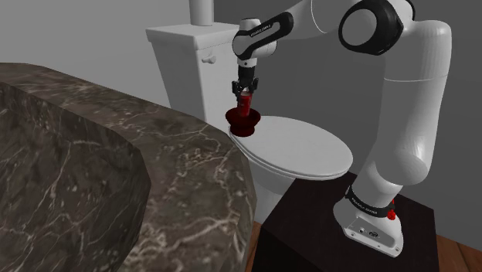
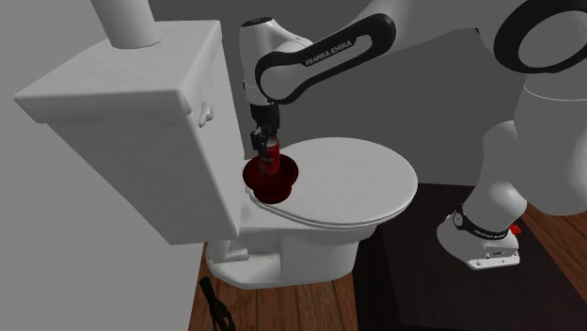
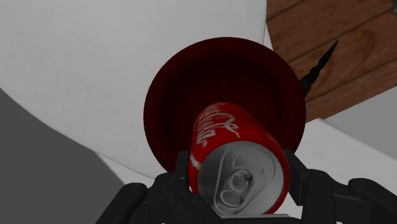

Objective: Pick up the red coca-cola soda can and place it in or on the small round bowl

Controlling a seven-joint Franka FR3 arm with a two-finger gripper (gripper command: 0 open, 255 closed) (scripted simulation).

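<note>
One cylindrical can [image 3: 219, 130] (red, clasped), round maroon bowl [image 3: 191, 76]

White lettering reading FRANKA EMIKA runs along the dark band of the white robot arm [image 2: 339, 56], at the upper middle of the second exterior view. In the wrist view, white Coca-Cola script runs along the side of the red soda can with a silver top [image 3: 213, 127]. Small white print on the dark ring at the arm's base [image 2: 476, 225], at the lower right of the second exterior view, is too small to read.

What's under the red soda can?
The dark red bowl is right below the soda can, sitting on the white toilet lid. The can covers part of the bowl's inside, so I can't see whether it touches the bottom.
</note>
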